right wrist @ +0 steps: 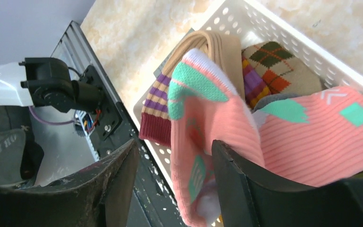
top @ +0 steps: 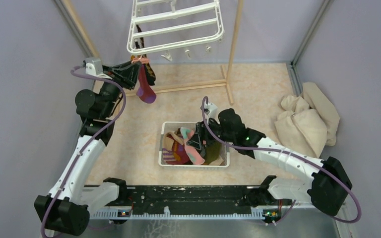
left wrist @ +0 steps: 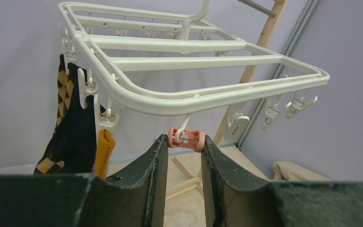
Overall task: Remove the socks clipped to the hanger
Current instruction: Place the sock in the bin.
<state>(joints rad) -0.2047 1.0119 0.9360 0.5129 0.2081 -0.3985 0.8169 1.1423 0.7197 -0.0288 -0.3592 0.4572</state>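
Observation:
The white hanger [top: 173, 25] hangs at the back. A purple sock [top: 146, 92] and a dark sock [top: 151, 74] hang from its left corner. My left gripper [top: 131, 70] is raised to that rim. In the left wrist view my left gripper [left wrist: 184, 141] is shut on a pink clip [left wrist: 191, 138] under the hanger [left wrist: 179, 101], with a black and brown argyle sock [left wrist: 68, 127] and a mustard sock [left wrist: 104, 147] to its left. My right gripper [top: 198, 141] is open over the basket [top: 194, 163]. A pink sock with mint patches [right wrist: 203, 109] drapes between its fingers [right wrist: 123, 170].
The white slotted basket [right wrist: 283, 42] holds a maroon-striped sock [right wrist: 153, 113], a brown argyle sock [right wrist: 274, 66] and a beige sock [right wrist: 212, 42]. The wooden pole rack [top: 235, 49] stands behind it. A beige cloth heap [top: 307, 121] lies at the right wall.

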